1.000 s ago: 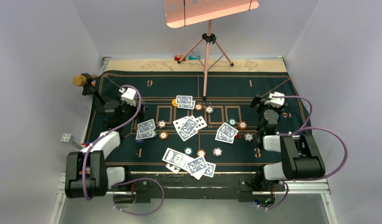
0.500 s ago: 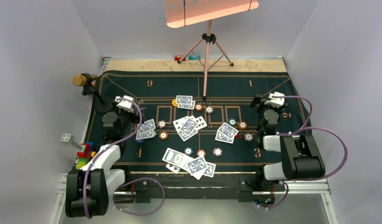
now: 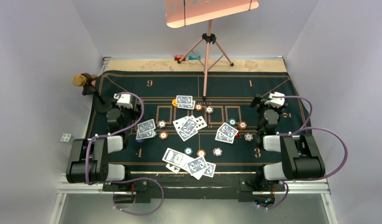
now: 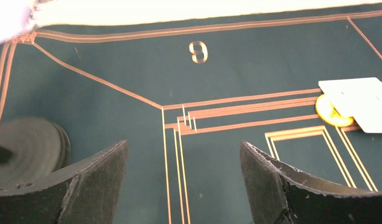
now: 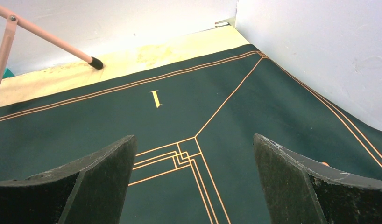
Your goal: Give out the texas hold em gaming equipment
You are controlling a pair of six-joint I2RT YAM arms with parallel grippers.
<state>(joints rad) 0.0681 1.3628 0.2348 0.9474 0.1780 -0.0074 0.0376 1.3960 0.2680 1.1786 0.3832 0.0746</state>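
**Top external: both hands empty, cards bunched mid-table**

I see my left gripper (image 4: 182,148) and right gripper (image 5: 194,140) both spread wide, holding nothing, over bare felt mat (image 3: 236,86). The playing cards (image 3: 189,125) and chips (image 3: 201,152) lie in overlapping clusters along the mat's middle and near edge. My worry: cards overlap, so one pinch could lift two or skid the pile. Left wrist shows what overhead blurs: the yellow disc (image 4: 330,112) sits partly under a card (image 4: 362,103), so grabbing it may drag that card. Right wrist shows felt, a wood strip, walls and part of a pink tripod.
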